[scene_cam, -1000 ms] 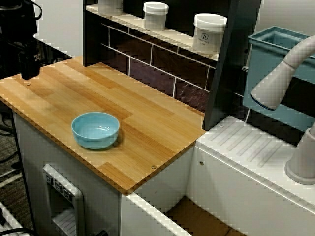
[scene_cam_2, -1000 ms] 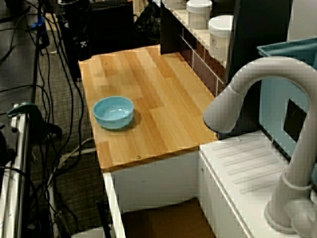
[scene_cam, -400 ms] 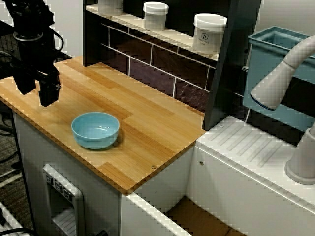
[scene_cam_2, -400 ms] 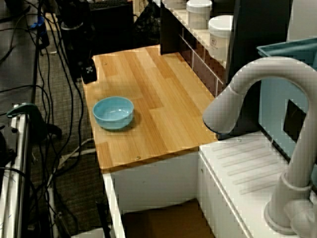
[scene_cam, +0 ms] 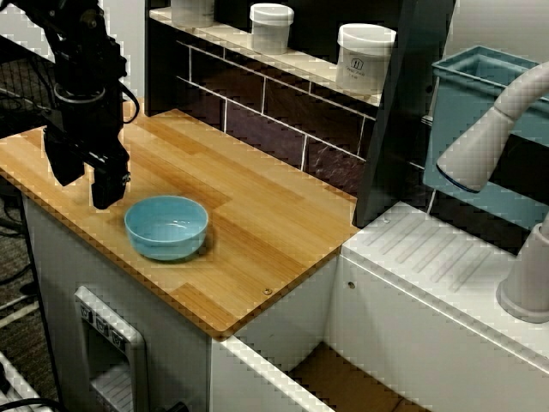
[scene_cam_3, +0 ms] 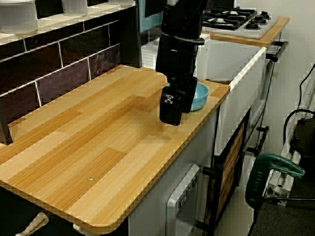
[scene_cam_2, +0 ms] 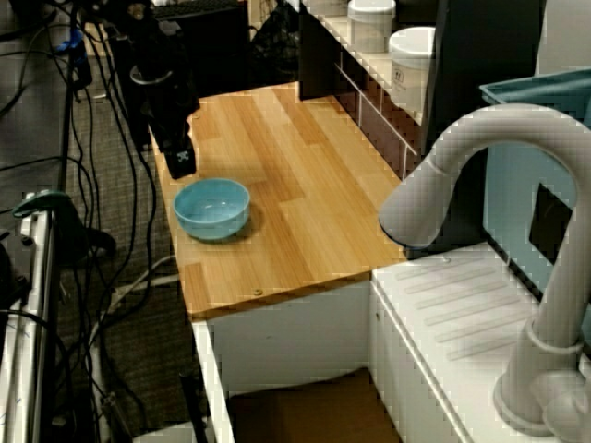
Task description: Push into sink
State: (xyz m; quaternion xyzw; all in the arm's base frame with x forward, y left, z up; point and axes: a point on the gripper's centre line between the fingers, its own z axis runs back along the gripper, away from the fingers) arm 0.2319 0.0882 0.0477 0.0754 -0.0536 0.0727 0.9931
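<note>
The claw (scene_cam: 86, 180), its fingers parted and empty, hangs just beside the bowl (scene_cam: 166, 227), which sits on the counter (scene_cam: 257, 223), unpushed, well short of the sink (scene_cam: 343, 382).

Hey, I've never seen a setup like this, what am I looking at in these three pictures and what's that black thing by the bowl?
It is a toy-style kitchen filmed from three sides. The black thing is a robot arm; its gripper hangs just above the wooden counter, beside a small blue bowl and holding nothing. Two views look from the sink end, one of them past a grey tap; the third looks from the opposite end, so the arm partly hides the bowl. The sink is the sunken box with a brown floor beyond the counter's edge. White jars stand on a shelf behind.
</note>
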